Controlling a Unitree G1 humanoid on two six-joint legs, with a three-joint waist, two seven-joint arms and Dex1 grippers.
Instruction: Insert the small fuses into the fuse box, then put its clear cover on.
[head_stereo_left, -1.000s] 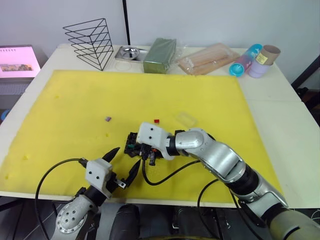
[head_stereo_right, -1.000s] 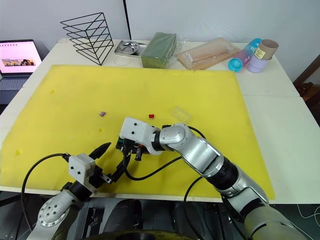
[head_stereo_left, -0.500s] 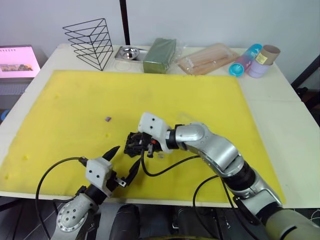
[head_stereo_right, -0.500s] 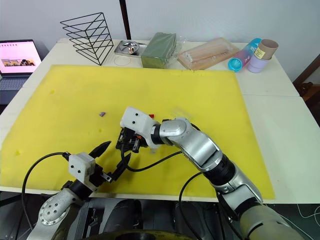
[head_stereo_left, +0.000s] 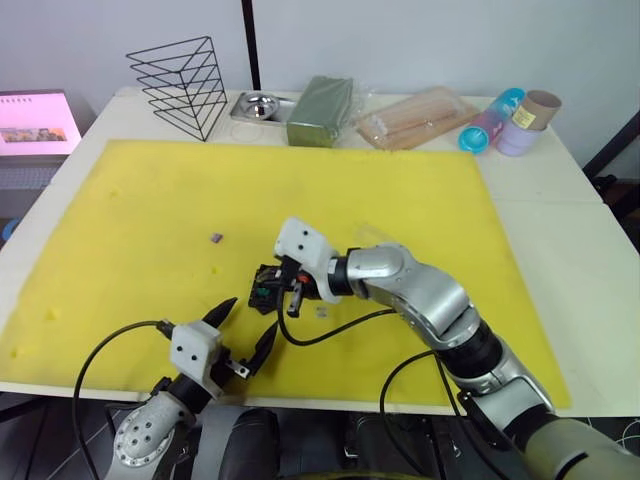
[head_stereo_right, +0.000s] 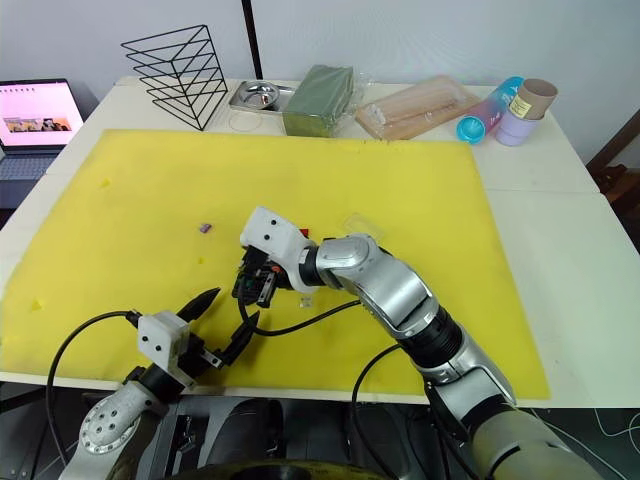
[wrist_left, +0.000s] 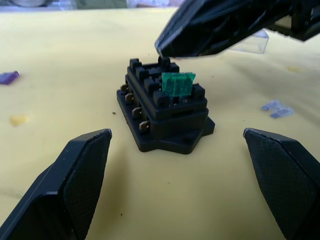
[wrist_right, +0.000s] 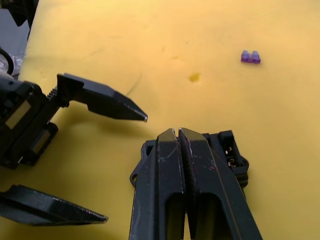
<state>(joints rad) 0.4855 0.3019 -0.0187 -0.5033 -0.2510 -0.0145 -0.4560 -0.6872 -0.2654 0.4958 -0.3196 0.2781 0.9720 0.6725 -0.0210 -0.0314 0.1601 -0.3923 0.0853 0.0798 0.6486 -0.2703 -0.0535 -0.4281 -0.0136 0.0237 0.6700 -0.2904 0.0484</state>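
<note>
The purple fuse (head_stereo_left: 215, 238) lies loose on the yellow mat (head_stereo_left: 150, 200), left of and a little farther back than the fuse box (wrist_left: 165, 112), unchanged over the last second. The left gripper (head_stereo_left: 238, 332) hovers at the near edge of the mat, fingers spread wide and empty, just as it did a second ago. The fuse box sits near the middle of the mat with the green fuse (wrist_left: 178, 83) standing in one of its slots. The right gripper (wrist_right: 178, 137) has lifted slightly and drawn back over the box, its fingers pressed together on nothing visible, which suggests the green fuse has just been set in its slot and is still to be pressed down. The pale grey fuse (wrist_left: 276, 108) rests on the mat just right of the box. The red fuse (head_stereo_right: 303, 234) and the clear cover (head_stereo_right: 358, 224) lie beyond, both partly hidden behind the right arm. How deeply the green fuse is seated is hard to judge.
</note>
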